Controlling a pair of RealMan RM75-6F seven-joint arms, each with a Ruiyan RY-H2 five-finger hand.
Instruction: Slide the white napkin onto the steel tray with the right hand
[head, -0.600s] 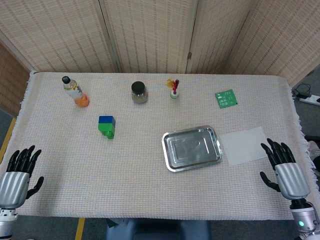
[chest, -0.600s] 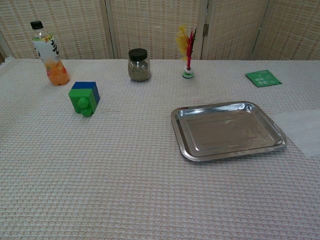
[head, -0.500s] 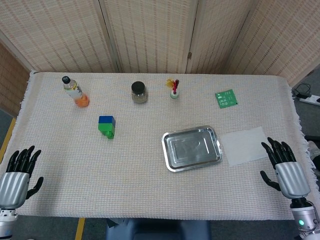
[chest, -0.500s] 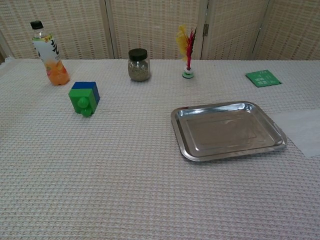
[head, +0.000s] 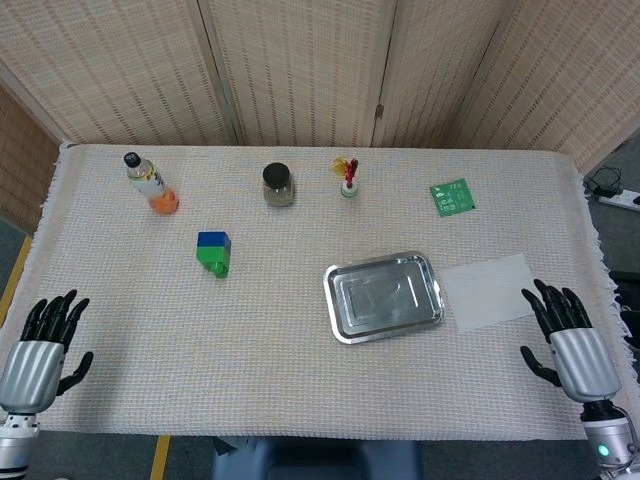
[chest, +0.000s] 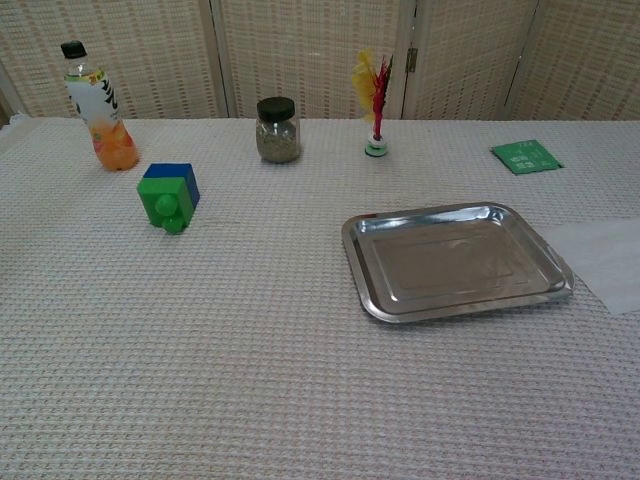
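In the head view, the white napkin (head: 488, 291) lies flat on the tabletop (head: 300, 370), just beside the right edge of the steel tray (head: 385, 296); whether the two touch, I cannot tell. The right hand (head: 568, 345) is near the front right corner of the tabletop, close to the napkin's front right corner but apart from it. Its fingers (head: 549, 304) are spread and point away from the robot, toward the napkin, and it holds nothing. The back of the hand faces up. The left hand (head: 42, 350) is at the front left corner, well apart from the tray and the napkin. Its fingers are also spread and it holds nothing.

Farther back on the tabletop there is a bottle (head: 151, 184) with orange drink at the left, then a glass jar (head: 278, 185) with a dark lid, a small shuttlecock (head: 348, 177) with yellow and red feathers, and a green packet (head: 453, 196) at the right. A green and blue block (head: 213, 252) stands between the bottle and the tray.

In the chest view, neither hand is visible. The steel tray (chest: 457, 260) is empty and lies right of the middle. The white napkin (chest: 601, 258) is beside its right side and is cut by the picture's right edge. The green packet (chest: 526, 156) lies behind the napkin. The bottle (chest: 95, 106), the glass jar (chest: 278, 129) and the shuttlecock (chest: 375, 102) stand upright along the back, and the green and blue block (chest: 168, 196) is in front of the bottle.
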